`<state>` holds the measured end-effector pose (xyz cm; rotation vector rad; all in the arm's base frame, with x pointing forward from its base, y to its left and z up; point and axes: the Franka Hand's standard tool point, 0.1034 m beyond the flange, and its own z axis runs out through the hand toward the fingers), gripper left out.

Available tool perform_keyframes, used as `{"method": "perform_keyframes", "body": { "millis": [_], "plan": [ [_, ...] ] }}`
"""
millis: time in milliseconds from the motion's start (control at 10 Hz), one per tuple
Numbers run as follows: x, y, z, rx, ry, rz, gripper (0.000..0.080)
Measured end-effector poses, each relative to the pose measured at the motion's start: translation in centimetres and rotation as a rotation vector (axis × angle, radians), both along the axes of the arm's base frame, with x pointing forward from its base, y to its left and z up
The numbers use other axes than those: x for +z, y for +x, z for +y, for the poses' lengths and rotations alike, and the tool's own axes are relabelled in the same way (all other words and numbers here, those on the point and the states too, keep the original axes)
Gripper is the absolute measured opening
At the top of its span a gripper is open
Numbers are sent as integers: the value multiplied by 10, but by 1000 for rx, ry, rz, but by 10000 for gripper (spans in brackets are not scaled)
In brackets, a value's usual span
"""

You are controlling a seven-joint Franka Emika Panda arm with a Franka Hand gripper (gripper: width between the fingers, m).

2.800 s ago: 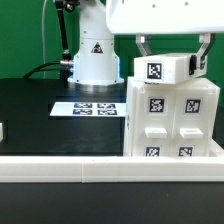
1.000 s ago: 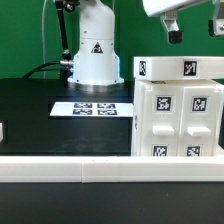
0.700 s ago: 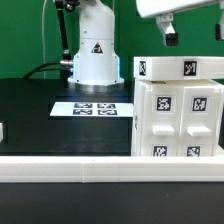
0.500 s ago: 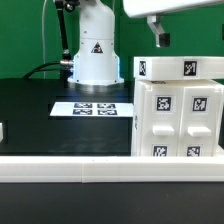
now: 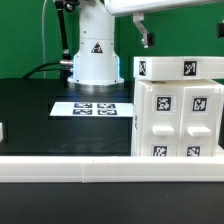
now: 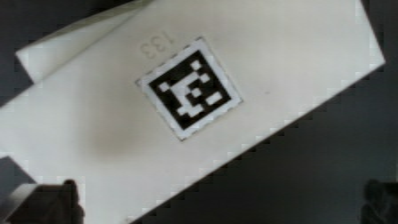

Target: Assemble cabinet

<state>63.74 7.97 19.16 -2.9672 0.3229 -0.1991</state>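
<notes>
The cabinet (image 5: pixel 175 115) is a large white box at the exterior view's right, with tagged drawer-like blocks on its near face. A flat white tagged top piece (image 5: pixel 180 67) lies on it. My gripper (image 5: pixel 165 33) hangs open and empty above the cabinet's top, apart from it; one dark finger (image 5: pixel 146 35) shows clearly. In the wrist view a white panel with one square tag (image 6: pixel 143 110) fills most of the picture below the gripper (image 6: pixel 214 205). Its fingertips (image 6: pixel 45 203) stand far apart at the picture's edges, with nothing between them.
The arm's white base (image 5: pixel 92 55) stands at the back. The marker board (image 5: pixel 92 108) lies on the black table in front of it. A long white border rail (image 5: pixel 100 170) runs along the near edge. A small white piece (image 5: pixel 2 130) shows at the left edge.
The gripper, earlier shut on the tagged white piece at the cabinet's top, has let go and risen. The top piece stays on the cabinet.
</notes>
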Motion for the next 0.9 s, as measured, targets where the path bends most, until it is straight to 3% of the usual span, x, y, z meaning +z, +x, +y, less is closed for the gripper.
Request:
{"method": "perform_keyframes", "body": {
  "millis": [500,900],
  "plan": [
    [-1,-1,5,623,-114,-74,797],
    [-2,-2,1,920,-182,-89,797]
  ]
}}
